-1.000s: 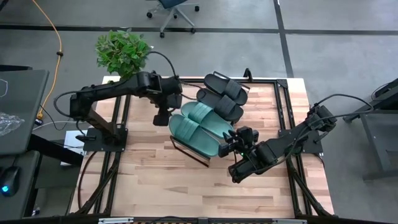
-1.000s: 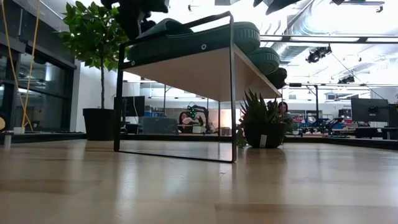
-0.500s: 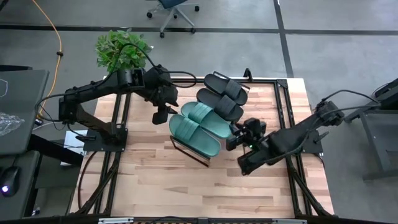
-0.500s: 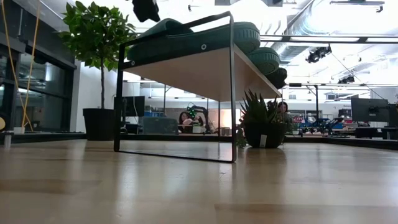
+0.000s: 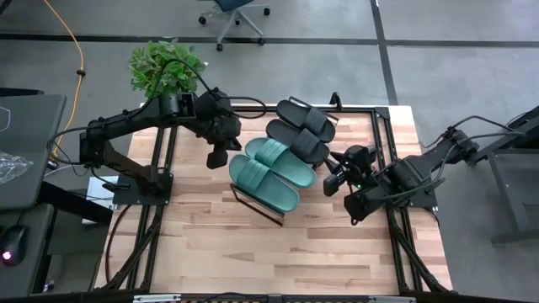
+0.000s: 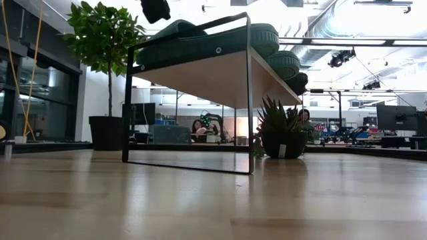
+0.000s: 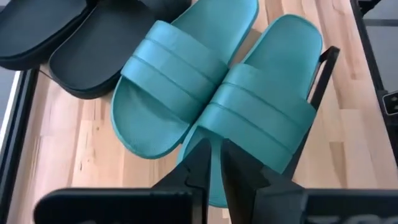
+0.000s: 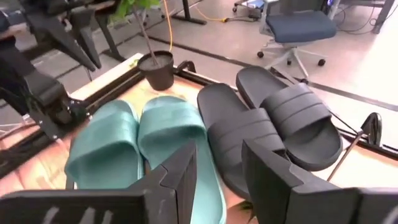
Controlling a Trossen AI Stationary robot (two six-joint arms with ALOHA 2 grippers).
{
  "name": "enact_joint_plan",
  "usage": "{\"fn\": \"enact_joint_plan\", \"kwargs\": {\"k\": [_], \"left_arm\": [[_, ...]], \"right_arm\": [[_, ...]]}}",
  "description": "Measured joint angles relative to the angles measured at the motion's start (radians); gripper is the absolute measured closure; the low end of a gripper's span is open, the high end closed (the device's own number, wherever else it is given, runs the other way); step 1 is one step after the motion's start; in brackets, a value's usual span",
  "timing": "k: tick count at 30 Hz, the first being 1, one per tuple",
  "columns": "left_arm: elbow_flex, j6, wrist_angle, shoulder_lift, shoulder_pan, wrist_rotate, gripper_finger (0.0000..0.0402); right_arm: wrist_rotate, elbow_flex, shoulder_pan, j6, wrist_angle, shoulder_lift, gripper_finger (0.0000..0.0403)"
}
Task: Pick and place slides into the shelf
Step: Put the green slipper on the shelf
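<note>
Slides (image 5: 286,156), all four, lie side by side on shelf (image 5: 253,198) at frame centre, long axes running upper left to lower right. Left gripper (image 5: 216,156) hovers just left of the teal pair, fingers nearly together, empty. Right gripper (image 5: 334,179) sits just right of them, fingers apart, empty.
</note>
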Motion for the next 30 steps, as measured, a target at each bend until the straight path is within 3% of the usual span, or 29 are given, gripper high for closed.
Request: {"fn": "enact_joint_plan", "kwargs": {"k": [7, 12, 19, 30], "left_arm": [[0.000, 0.034, -0.006, 0.000, 0.034, -0.027, 0.0394], [-0.055, 0.018, 0.044, 0.007, 0.099, 0.071, 0.0400], [-0.261, -0.013, 0.085, 0.010, 0.125, 0.186, 0.0401], [-0.308, -0.036, 0.116, 0.007, 0.124, 0.204, 0.0401]], "right_arm": [[0.042, 0.000, -0.044, 0.136, -0.059, 0.000, 0.0286], [-0.054, 0.000, -0.140, 0.266, -0.114, 0.000, 0.0286], [-0.090, 0.000, -0.199, 0.232, -0.103, 0.003, 0.0286], [-0.096, 0.000, -0.214, 0.227, -0.135, 0.003, 0.0286]]}}
